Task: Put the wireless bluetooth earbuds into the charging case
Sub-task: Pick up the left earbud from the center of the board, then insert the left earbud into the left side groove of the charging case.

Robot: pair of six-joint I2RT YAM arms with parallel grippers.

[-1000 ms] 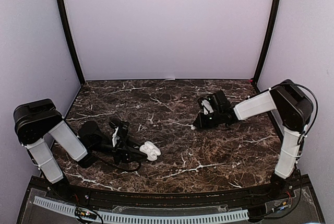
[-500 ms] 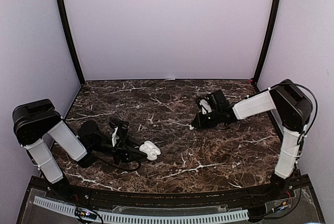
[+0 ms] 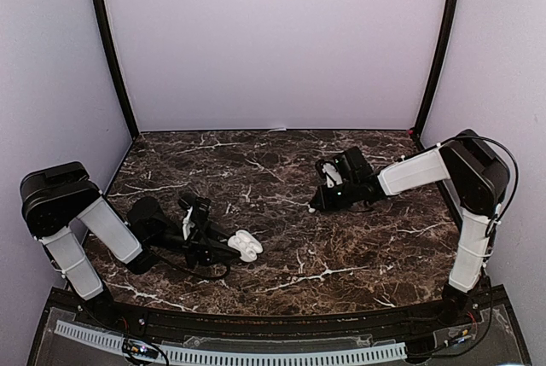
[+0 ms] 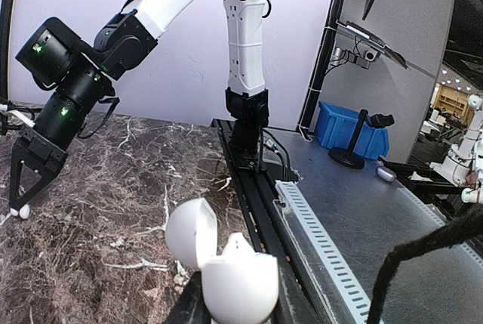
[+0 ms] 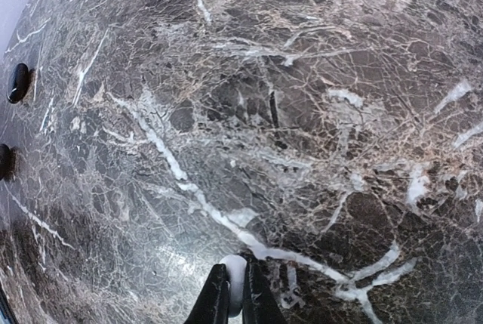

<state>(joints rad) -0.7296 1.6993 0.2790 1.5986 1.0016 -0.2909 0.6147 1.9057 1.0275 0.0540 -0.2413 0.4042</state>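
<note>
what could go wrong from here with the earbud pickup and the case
1. The right gripper pinches the white earbud only at its very fingertips, so the small glossy bud could slip out on lifting.
2. The left gripper holds the open charging case by one shell; pressing a bud in might tilt it.

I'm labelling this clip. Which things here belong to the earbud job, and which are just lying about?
Job: open white oval plastic charging case; small white glossy earbud.
Lying about: blue plastic bin; black desk stand.
</note>
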